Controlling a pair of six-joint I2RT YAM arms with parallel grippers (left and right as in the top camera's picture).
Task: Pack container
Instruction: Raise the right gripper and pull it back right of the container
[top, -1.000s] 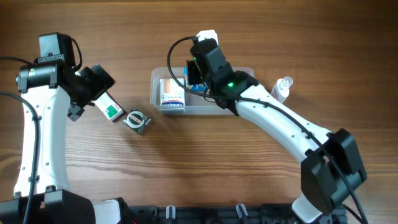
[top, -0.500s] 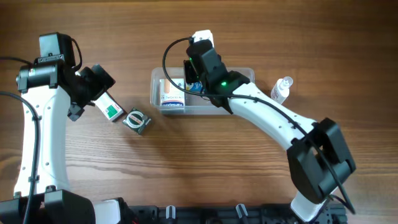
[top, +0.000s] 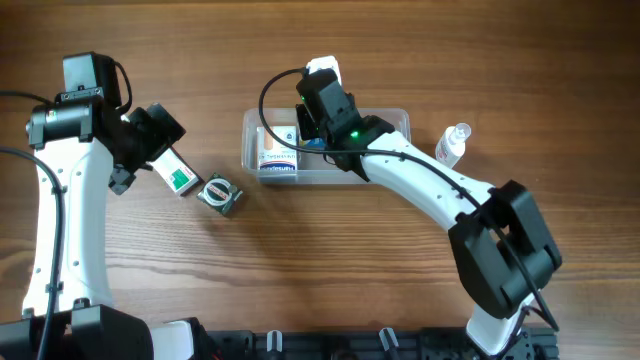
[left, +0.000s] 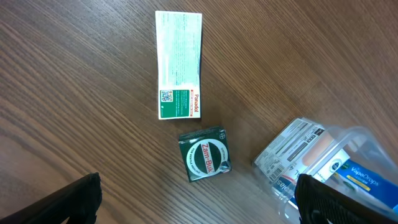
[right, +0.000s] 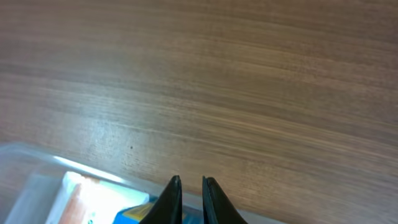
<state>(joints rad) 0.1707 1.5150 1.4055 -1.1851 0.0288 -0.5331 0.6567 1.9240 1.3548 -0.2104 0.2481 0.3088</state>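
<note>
As the right arm shifts: wrist has slid left over the container, at the desk's far middle.
Right gripper: barely parted, grasping nothing.
Left gripper: released wide, empty.
Meaning: likely a drop-off; Panadol box and Zam-Buk box wait outside.

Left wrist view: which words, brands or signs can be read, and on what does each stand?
"Panadol": green end of the white flat cardboard box, beside a QR code.
"Zam-Buk": small dark green square box.
"VapoDrops", slightly blurred: blue box inside the clear plastic container.
Too small to read: fine print on the white flat box and on the white and orange box in the container.
</note>
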